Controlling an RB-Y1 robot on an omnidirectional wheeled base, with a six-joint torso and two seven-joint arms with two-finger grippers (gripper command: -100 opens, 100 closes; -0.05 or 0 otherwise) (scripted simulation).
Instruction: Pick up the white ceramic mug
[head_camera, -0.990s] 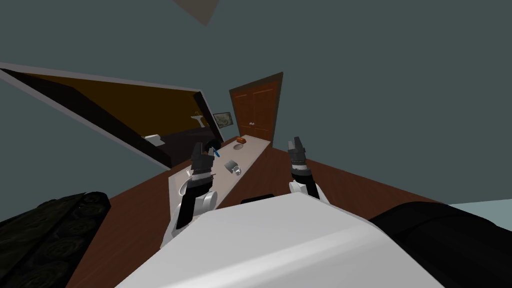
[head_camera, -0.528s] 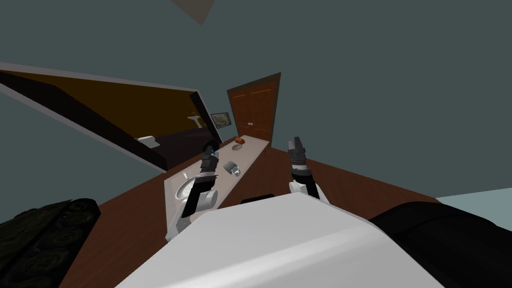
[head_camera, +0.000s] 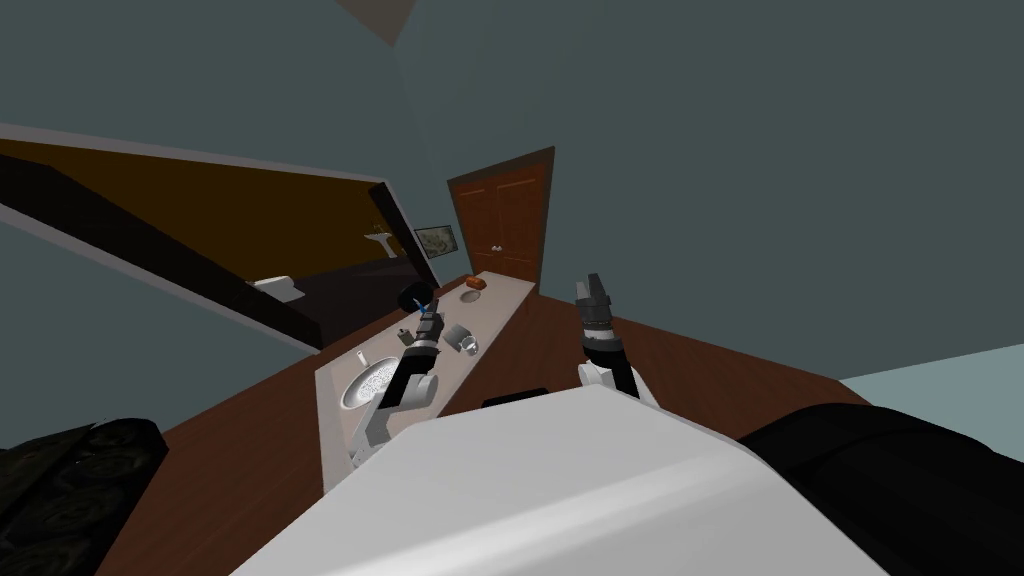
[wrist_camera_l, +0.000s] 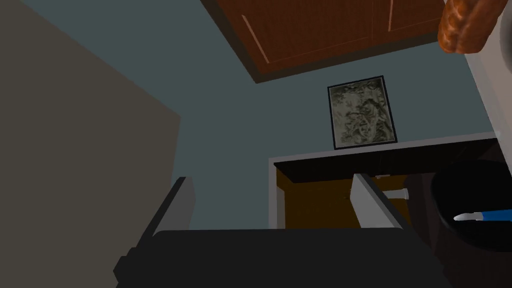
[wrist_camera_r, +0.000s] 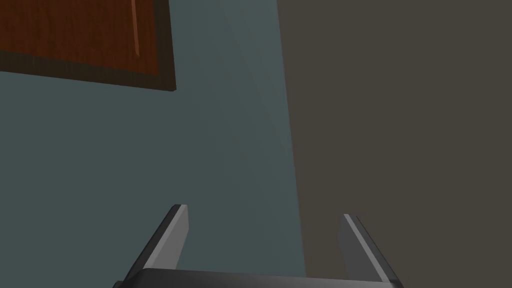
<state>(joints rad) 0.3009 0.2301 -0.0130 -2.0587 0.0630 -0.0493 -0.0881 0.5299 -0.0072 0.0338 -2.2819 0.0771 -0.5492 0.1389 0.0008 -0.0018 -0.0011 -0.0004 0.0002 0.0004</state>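
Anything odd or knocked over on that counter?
The grey mug seems to lie on its side on the counter, just beside the left gripper. No spill that I can see.

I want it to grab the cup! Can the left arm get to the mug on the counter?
Probably yes: the open left pincer sits right beside the mug, nothing between them. It points past the mug, so it must turn first.
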